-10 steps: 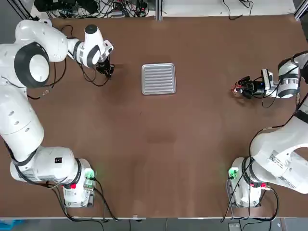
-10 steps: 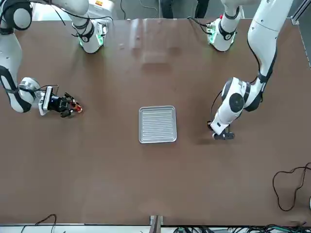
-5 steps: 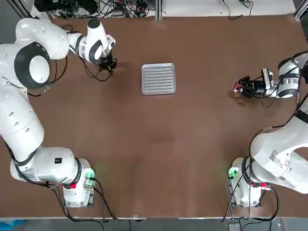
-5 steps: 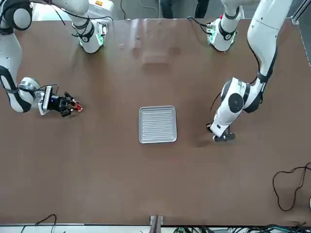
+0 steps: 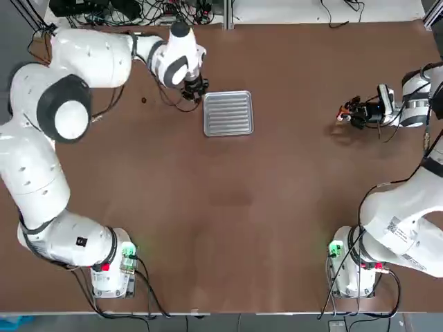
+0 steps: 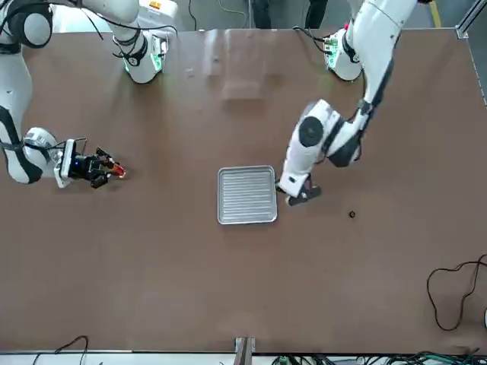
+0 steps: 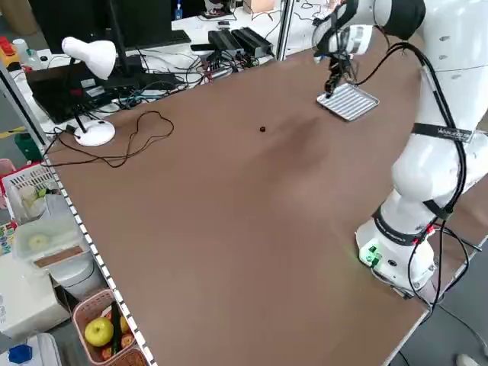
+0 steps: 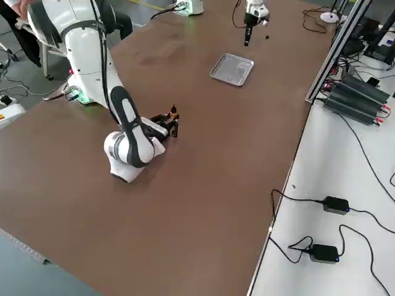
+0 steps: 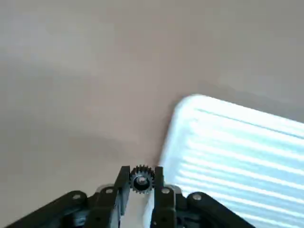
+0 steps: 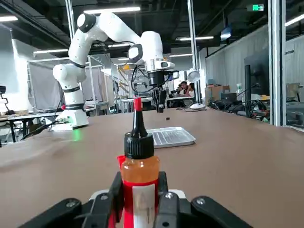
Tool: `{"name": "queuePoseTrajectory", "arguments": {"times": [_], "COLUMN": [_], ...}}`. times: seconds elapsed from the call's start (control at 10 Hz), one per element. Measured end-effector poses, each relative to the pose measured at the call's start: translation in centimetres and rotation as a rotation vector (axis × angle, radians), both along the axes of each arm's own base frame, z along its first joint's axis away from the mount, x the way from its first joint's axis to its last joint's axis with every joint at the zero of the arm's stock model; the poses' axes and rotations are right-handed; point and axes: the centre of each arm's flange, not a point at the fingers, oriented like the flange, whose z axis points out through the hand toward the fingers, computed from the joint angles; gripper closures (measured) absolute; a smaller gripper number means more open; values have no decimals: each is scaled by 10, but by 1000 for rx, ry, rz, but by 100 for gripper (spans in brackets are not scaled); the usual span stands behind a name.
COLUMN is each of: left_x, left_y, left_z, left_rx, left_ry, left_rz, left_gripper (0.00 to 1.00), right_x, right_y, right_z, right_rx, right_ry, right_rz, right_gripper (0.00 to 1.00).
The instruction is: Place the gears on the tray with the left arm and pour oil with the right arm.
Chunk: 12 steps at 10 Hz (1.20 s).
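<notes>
My left gripper (image 5: 196, 90) hovers at the left edge of the ribbed silvery tray (image 5: 228, 113), shut on a small dark toothed gear (image 9: 140, 179); the tray (image 9: 237, 156) lies just beside its fingers. A second gear (image 5: 144, 100) lies on the bare table farther left, also seen as a gear (image 6: 351, 214) in the front view. At the far right, my right gripper (image 5: 351, 112) points sideways toward the tray and is shut on the oil bottle (image 10: 139, 164), which stands upright with its red tip up. The bottle (image 6: 112, 169) is well away from the tray (image 6: 246, 195).
The brown table (image 5: 228, 221) is wide and bare between the arms' bases. Cables and power boxes (image 8: 358, 102) lie beyond the table's far edge. A desk lamp (image 7: 88, 61) and a looped cable (image 7: 137, 137) sit at the table's left corner.
The left arm has swung right from the table's far left to the tray's edge with a gear held; the other gear stays behind. The right gripper has shifted slightly with the bottle.
</notes>
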Motion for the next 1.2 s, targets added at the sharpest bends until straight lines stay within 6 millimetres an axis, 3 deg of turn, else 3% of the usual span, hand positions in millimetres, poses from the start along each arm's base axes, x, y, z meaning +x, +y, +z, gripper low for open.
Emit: {"name": "queuePoseTrajectory", "arguments": {"times": [0.2,0.5,0.9,1.0,1.2], "left_x": [-9,-22,-15,-13,-11], "left_y": [-39,-89,-92,-92,-92], "left_z": [-10,-33,-38,-37,-35], "left_rx": [-26,-56,-61,-63,-65], "left_ry": [15,44,43,40,36], "left_rz": [51,89,101,103,105], "left_gripper": [76,76,72,61,30], "right_x": [19,49,86,90,94], "right_y": [13,63,119,130,142], "right_z": [19,29,47,50,54], "right_rx": [-16,9,20,27,32], "right_ry": [-35,-62,-116,-121,-128], "right_rz": [41,76,86,90,95], "right_gripper": [69,69,69,69,69]}}
